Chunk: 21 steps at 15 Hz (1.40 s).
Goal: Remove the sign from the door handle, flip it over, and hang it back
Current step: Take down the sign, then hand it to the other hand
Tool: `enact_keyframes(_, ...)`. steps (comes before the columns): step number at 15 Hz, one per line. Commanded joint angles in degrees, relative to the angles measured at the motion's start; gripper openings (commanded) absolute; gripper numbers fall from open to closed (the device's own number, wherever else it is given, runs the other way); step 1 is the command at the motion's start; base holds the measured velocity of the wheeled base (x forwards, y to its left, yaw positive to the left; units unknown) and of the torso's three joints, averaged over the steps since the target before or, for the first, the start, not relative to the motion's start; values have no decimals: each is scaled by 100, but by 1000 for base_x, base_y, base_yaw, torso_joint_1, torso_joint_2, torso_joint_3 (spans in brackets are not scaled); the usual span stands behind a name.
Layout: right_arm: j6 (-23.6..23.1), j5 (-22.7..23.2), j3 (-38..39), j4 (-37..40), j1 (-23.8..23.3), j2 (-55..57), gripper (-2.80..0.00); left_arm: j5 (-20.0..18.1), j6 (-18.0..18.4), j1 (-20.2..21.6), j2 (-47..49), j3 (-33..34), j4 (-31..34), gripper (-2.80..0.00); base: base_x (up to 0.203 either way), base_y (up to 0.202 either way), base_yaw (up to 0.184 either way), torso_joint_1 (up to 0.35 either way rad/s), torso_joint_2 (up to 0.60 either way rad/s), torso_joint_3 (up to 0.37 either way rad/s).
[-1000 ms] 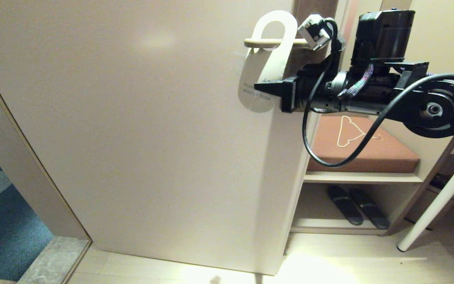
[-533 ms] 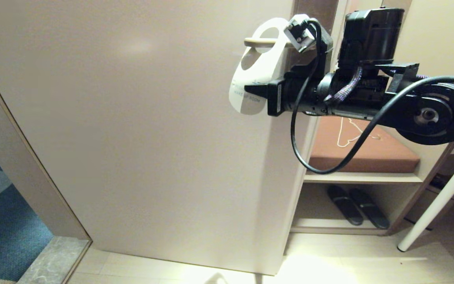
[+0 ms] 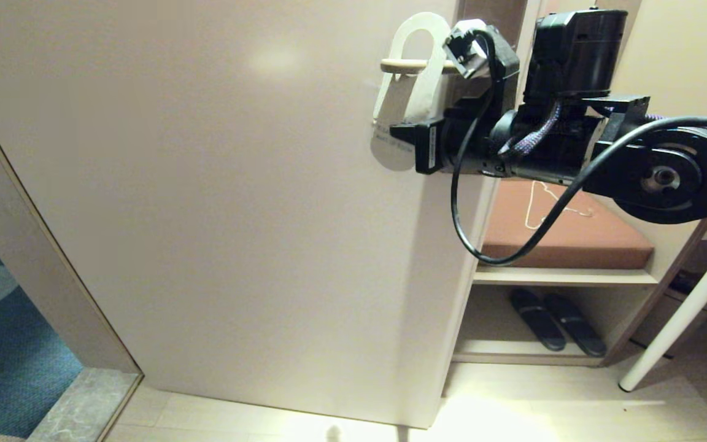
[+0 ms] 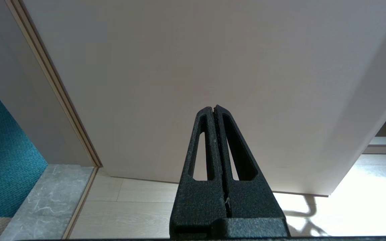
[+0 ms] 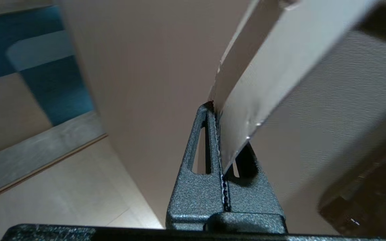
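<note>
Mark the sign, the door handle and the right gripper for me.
sign (image 3: 432, 80): head view, white strip beside its oval hole.
door handle (image 3: 399, 65): head view, bare bar inside the hole.
right gripper (image 3: 397, 131): head view, fingertips shut on the sign's lower part.

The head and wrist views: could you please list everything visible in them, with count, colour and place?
sign: one, white side showing, looped over the handle
door handle: one, beige, upper door
door: one, beige, centre
cushion: one, brown, on the shelf
wire hanger: one, white, on the cushion
slippers: two, black, under the shelf
carpet: blue, beyond the door
right gripper: shut on the sign's lower part
left gripper: shut, facing the door
</note>
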Motion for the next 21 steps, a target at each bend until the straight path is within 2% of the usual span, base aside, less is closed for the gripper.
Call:
enact_keyframes(1,-7,-171,-23,19,4,37,-280,2,-4,3,-4,1,2,-280,0,0,0,0,0,0)
enact_keyframes(8,-15,-548,-232,275,4,186,-280,2,-2,3,-4,1,2,-280,0,0,0,0,0,0)
enact_keyframes(14,-24,-550,-637,275,231,379,-280,2,-2,3,-4,1,2,-280,0,0,0,0,0,0)
enact_keyframes(21,-8,-531,-691,239,526,468,-280,2,-11,3,-4,1,2,-280,0,0,0,0,0,0)
